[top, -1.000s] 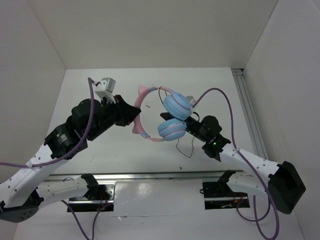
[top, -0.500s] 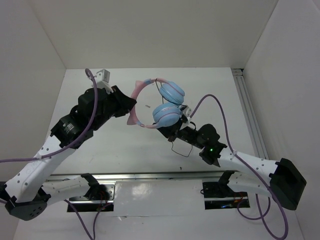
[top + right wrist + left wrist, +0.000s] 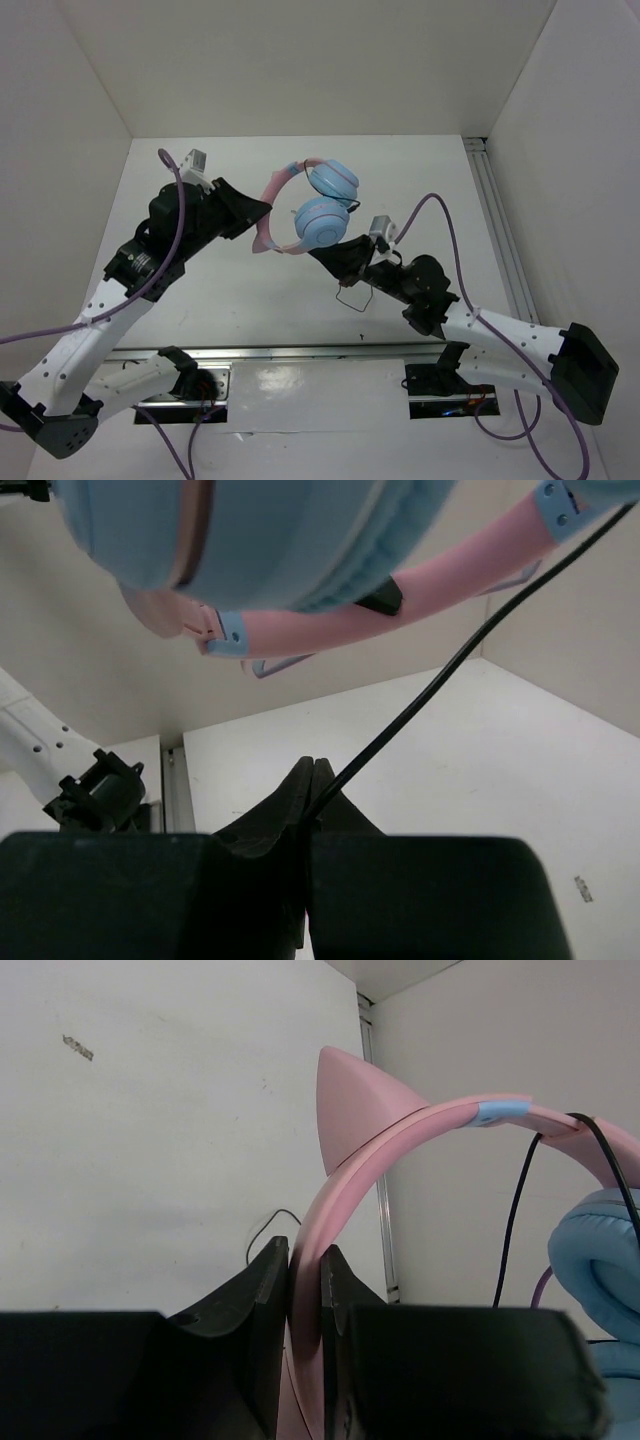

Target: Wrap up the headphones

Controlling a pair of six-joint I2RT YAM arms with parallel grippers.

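To the left of the headphones point(image 3: 318, 205) we see the left arm reaching in, a purple cable point(image 3: 182, 220) draped along it. The left gripper point(image 3: 262, 215) meets the headphones at their left edge. Its jaws pinch the pink headband point(image 3: 400, 1140) just below one cat ear point(image 3: 355, 1100), and in the left wrist view the gripper's black body hides the band's lower run. The headphones hang off the table point(image 3: 230, 290), over its middle, with the two light blue ear cups point(image 3: 333, 180) stacked close together on their right side. A small dark scrap point(image 3: 77, 1048) lies on the table beyond the headband.

Just below and right of the headphones, the right gripper point(image 3: 328, 255) points up at the lower cup, which covers its tip from above. Its jaws are pressed together on the thin black cord point(image 3: 440, 686), which runs taut from the fingers up to the band, while a slack loop of it shows beside the gripper. In the right wrist view that cup point(image 3: 260, 530) fills the top of the picture. Further right of the headphones, a second purple cable point(image 3: 432, 197) arcs over the right arm, and a metal rail point(image 3: 497, 225) runs along the table's edge by the wall.
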